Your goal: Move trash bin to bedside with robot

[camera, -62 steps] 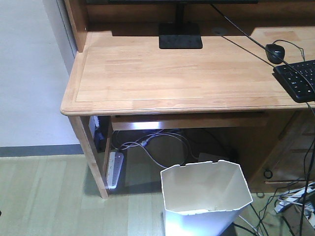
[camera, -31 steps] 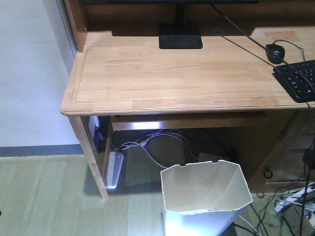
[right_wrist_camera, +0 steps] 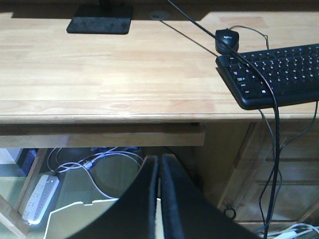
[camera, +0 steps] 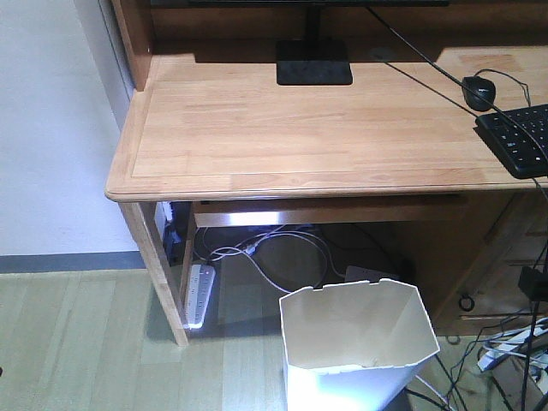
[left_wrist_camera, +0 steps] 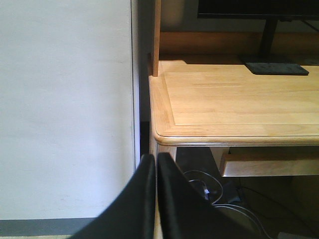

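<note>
In the front-facing view, the white plastic trash bin [camera: 360, 342] with an angular, faceted rim stands upright on the pale green floor [camera: 86, 342]. It sits just in front of the light wooden desk [camera: 300, 128], right of the desk's middle and below its front edge, with its cream-looking inside open to the camera. On the desk top are a flat black monitor base [camera: 313, 73] at the back, a black computer mouse [camera: 479, 90] and a black keyboard [camera: 522, 137] at the right edge. Under the desk, a long white power strip [camera: 199, 295] lies beside the left leg among loose grey cables. In the left wrist view, the left gripper [left_wrist_camera: 156, 199] hangs in the air in front of the desk's left front corner, next to a plain white wall [left_wrist_camera: 65, 99]. Its two black fingers are pressed nearly together, with only a thin slit between them and nothing in it. In the right wrist view, the right gripper [right_wrist_camera: 159, 199] hovers below the front edge of the desk, and its black fingers likewise sit together on nothing. Part of the bin's white rim shows low and to the left of those fingers, clear of them.
</note>
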